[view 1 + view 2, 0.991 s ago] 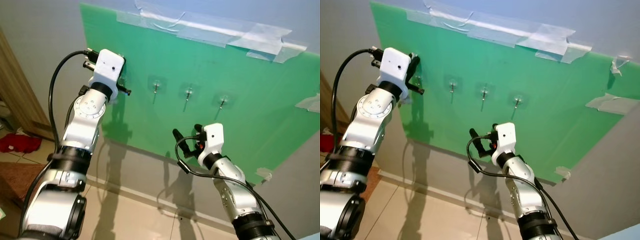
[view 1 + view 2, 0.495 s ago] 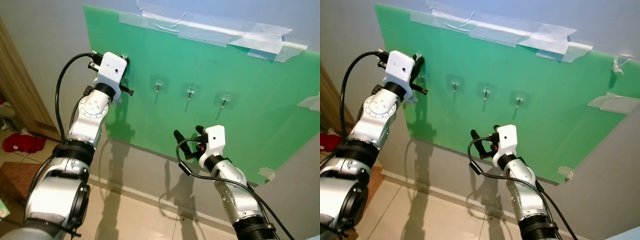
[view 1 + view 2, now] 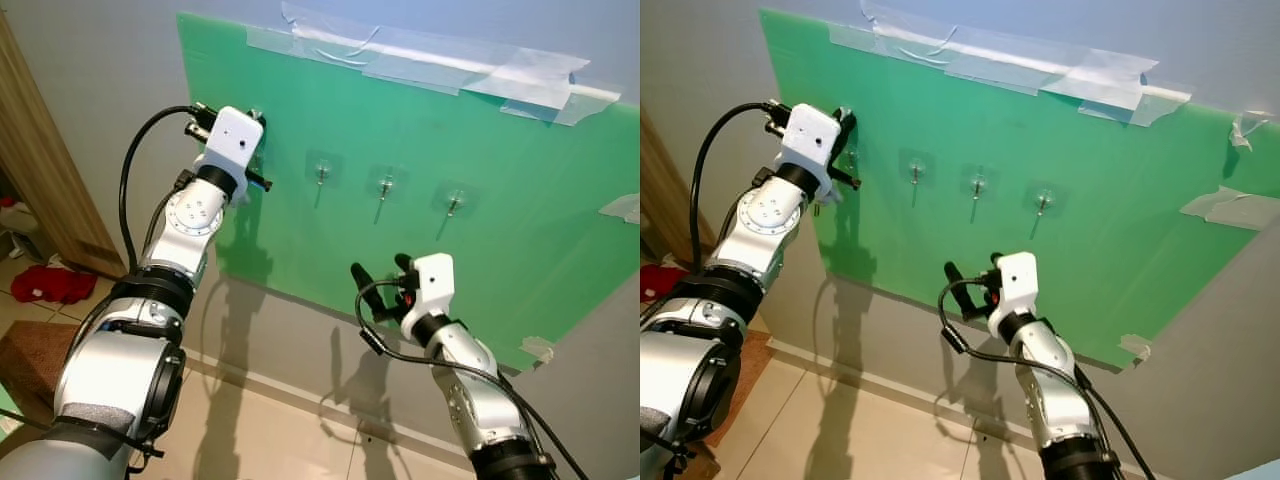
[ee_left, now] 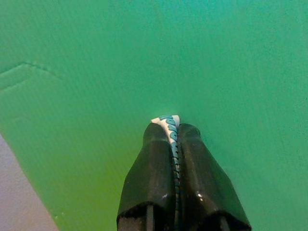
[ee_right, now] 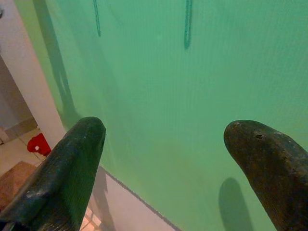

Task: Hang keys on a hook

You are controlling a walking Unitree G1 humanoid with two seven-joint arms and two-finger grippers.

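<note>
Green board (image 3: 500, 250) taped to a grey wall, three clear stick-on hooks (image 3: 386, 184) in a row across its middle. Left gripper (image 4: 173, 126) raised to the board's left edge, left of the first hook (image 3: 321, 170); fingers (image 4: 147, 163) pressed together on a white-and-teal patterned strap (image 4: 169, 124), its tip poking out against the board. Keys themselves not discernible. Right gripper (image 5: 163, 144) lower, below the hooks, fingers spread wide apart, holding nothing. Red cloth (image 3: 40, 285) on floor at left.
</note>
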